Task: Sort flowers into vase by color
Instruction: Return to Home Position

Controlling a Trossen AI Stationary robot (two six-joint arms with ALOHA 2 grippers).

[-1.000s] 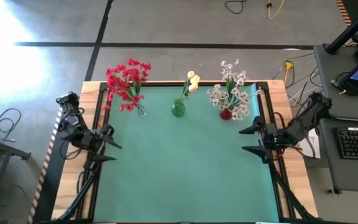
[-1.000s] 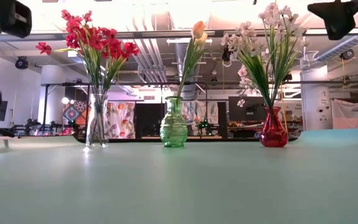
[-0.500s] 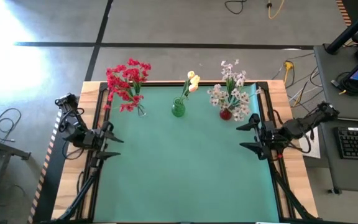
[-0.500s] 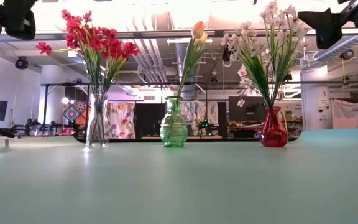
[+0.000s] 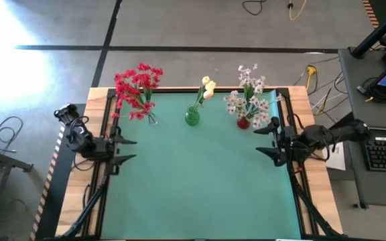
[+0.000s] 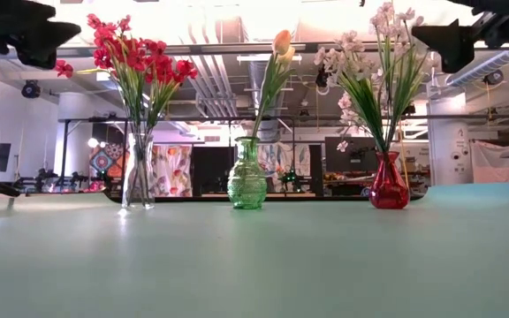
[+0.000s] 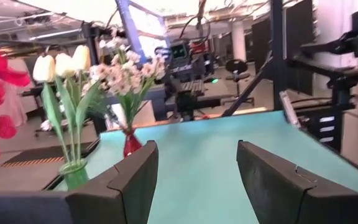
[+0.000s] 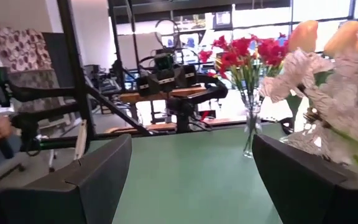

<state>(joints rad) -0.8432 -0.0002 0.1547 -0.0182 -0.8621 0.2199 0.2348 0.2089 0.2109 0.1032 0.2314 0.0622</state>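
At the far edge of the green desk (image 5: 193, 191) we are seeing stems standing upright, blooms pointing up: red clustered flowers (image 5: 137, 89) in a clear glass vase (image 5: 152, 120), cream-yellow buds (image 5: 208, 87) in a green glass vase (image 5: 192, 118), white-pink sprays (image 5: 249, 98) in a red glass vase (image 5: 244, 123). The left gripper (image 5: 131, 150) and right gripper (image 5: 257, 140) are hovering at opposite sides, fingers apart.

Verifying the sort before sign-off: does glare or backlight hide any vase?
High view: bright glare on the floor, off the mat; clear vase, green vase and red vase evenly lit. Low view: bright ceiling behind pales the white flowers. Right wrist view: bright windows behind the red flowers; none hidden.
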